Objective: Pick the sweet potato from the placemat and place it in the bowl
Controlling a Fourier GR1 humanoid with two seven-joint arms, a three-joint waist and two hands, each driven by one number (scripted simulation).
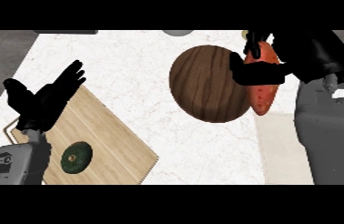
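One hand, the right hand (pixel 259 73), curls its fingers (pixel 236 66) round the sweet potato (pixel 263 93) beside the bowl (pixel 209 84).

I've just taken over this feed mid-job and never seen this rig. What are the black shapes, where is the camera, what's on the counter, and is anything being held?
The single picture comes from the robot's head, looking steeply down at a white marbled counter. The black shapes are its two hands on grey forearms. The left hand rests open at the view's left, over a wooden cutting board that carries a round dark green vegetable. The right hand is curled round an orange sweet potato, holding it beside the right rim of a brown wooden bowl. A pale placemat lies below that hand.
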